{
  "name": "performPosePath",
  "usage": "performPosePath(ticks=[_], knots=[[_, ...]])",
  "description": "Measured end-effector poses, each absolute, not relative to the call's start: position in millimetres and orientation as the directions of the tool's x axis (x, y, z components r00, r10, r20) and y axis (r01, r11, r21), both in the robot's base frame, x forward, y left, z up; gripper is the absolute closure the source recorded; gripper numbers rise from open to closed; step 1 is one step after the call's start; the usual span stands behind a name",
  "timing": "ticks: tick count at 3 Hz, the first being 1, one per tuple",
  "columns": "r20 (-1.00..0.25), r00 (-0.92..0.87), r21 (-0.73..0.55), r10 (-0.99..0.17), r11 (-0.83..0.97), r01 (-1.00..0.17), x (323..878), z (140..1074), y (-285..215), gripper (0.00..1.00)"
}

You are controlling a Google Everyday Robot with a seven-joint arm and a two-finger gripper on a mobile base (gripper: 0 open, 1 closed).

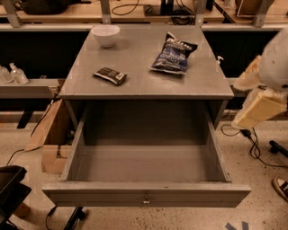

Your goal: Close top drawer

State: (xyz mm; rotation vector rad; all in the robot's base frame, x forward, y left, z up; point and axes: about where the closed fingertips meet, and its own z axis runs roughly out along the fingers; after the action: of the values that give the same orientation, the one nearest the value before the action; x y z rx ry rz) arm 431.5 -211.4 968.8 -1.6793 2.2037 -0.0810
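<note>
Speckled floor, wooden workbench behind, dim light.
</note>
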Motion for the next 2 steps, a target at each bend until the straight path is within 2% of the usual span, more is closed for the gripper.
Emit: performPosePath(ticks=[2], knots=[[-0.391, -0.331, -0.206, -0.859, 0.432, -0.878, 386, 860, -218, 0.86]])
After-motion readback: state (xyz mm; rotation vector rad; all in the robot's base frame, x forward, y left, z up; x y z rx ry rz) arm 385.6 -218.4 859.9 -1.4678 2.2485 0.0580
